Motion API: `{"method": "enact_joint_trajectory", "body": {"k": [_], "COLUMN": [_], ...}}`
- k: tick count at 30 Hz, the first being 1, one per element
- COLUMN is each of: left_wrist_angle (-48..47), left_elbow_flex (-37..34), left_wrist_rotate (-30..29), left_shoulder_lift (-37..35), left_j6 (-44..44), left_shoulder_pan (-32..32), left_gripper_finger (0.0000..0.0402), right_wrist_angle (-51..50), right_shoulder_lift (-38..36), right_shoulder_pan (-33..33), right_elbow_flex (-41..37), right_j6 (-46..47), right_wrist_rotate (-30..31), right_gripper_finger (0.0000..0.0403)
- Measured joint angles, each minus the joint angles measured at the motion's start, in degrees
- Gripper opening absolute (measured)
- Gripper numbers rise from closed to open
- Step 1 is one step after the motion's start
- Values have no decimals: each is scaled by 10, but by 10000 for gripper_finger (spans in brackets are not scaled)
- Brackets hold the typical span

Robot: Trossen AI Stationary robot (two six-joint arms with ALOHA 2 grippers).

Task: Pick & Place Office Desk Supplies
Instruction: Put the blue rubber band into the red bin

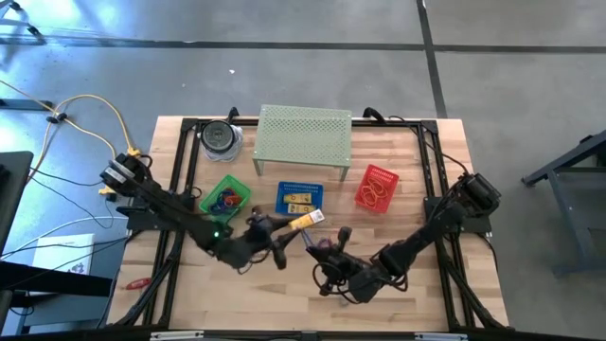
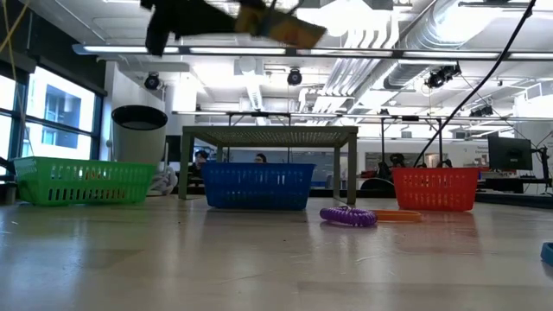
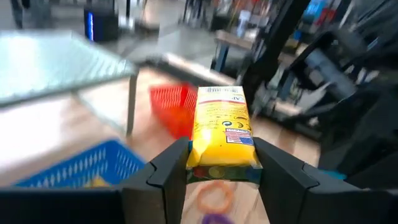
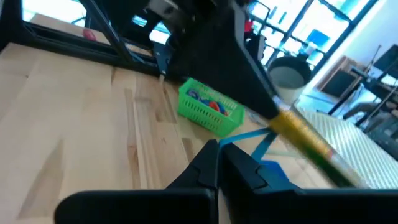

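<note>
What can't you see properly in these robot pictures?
- Low view: left gripper and its yellow pack are blurred and cut by the top edge.
- Left wrist view: the pack's small print is blurred.
- High view: contents of the green basket are too small.
- Right wrist view: yellow pack smeared.

Two dark jointed arms, black angular fingers (image 3: 168,174)

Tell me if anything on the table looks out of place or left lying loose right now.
Mostly tidy: the green basket, blue basket and red basket sit upright. A purple coil loop and an orange band lie loose on the wood outside any basket. The left gripper holds a yellow packet in the air.
</note>
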Motion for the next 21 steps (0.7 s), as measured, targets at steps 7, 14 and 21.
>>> {"method": "enact_joint_trajectory", "body": {"k": [7, 14, 21], "left_wrist_angle": [-153, -221, -233], "left_elbow_flex": [0, 0, 0], "left_wrist_rotate": [109, 129, 128], "left_shoulder_lift": [-13, -13, -13], "left_j6": [-163, -220, -224], "left_shoulder_pan": [71, 102, 110], "left_gripper_finger": [155, 155, 166], "right_wrist_angle": [-51, -78, -97], "right_shoulder_lift": [1, 4, 4], "right_shoulder_pan": [-23, -49, -60], "right_elbow_flex": [0, 0, 0], "right_j6": [72, 109, 121], "right_wrist_rotate": [-32, -68, -76], "right_gripper_finger": [3, 3, 3]}}
